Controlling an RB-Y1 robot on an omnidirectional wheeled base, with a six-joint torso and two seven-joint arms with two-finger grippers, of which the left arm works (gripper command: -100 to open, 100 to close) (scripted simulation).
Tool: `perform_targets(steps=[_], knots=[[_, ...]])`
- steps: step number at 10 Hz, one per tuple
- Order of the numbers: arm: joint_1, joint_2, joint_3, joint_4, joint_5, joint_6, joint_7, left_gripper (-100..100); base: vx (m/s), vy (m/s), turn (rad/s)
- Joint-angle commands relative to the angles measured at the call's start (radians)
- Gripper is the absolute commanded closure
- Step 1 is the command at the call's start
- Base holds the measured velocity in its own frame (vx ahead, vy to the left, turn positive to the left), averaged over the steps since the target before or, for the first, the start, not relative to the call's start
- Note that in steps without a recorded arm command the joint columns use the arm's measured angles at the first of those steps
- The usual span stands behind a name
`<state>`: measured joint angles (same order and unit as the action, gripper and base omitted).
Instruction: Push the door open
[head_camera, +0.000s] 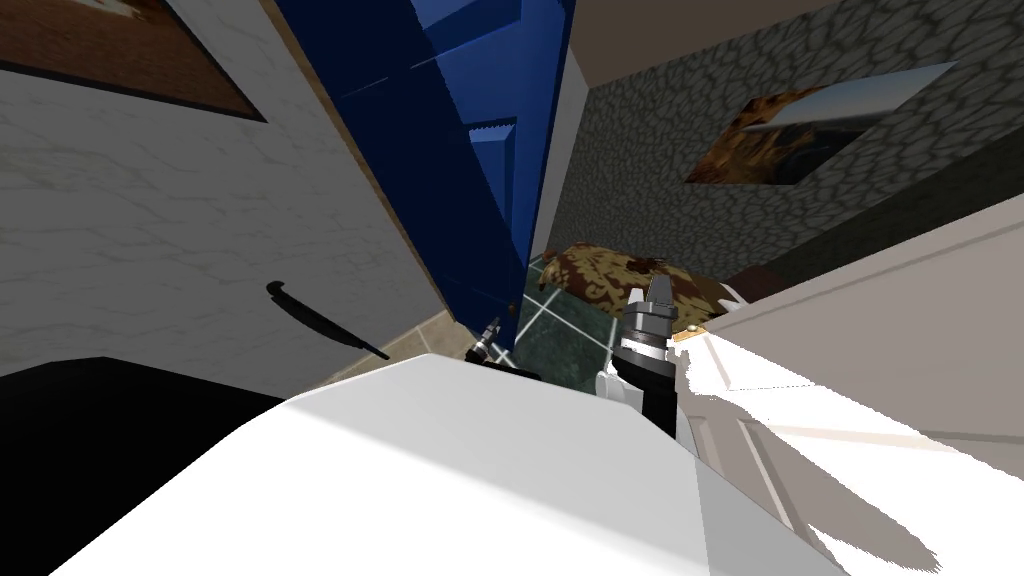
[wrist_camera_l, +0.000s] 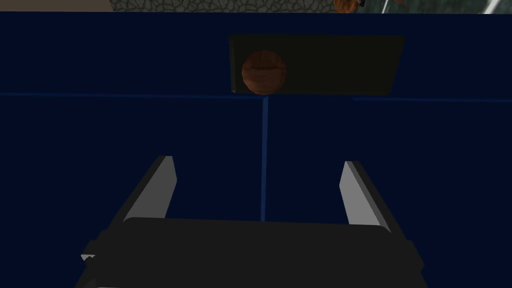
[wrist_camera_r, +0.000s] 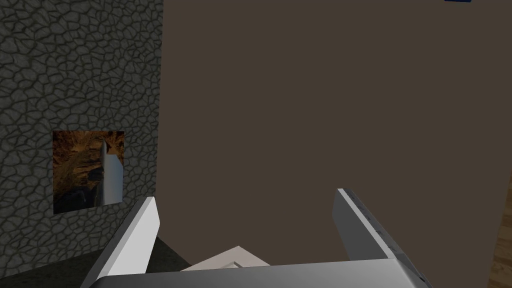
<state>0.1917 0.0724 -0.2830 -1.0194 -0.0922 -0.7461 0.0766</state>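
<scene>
Blue door (wrist_camera_l: 125, 150) stands just beyond the spread left fingers (wrist_camera_l: 161, 192).

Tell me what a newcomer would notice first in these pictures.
The tall blue door, standing ajar up the middle of the head view. In the left wrist view, the open left gripper faces its dark panel, a round brown knob ahead. Past the door's edge lies a mottled brown rug on green tiles.
</scene>
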Motion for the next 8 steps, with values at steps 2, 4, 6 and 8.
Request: perform_targets(steps=[2, 4, 6, 8], knots=[[0.005, -0.002, -0.003, -0.004, 0.000, -0.001, 0.003, -100, -0.162, -0.005, 0.016], [-0.002, 0.000, 0.002, 0.005, 0.002, -0.005, 0.000, -100, 0.112, -0.045, -0.025], [-0.010, -0.001, 0.008, 0.014, 0.004, -0.009, -0.004, -100, 0.201, -0.055, -0.019], [-0.018, -0.006, 0.013, 0.023, 0.005, -0.013, -0.007, -100, 0.198, -0.060, -0.022]])
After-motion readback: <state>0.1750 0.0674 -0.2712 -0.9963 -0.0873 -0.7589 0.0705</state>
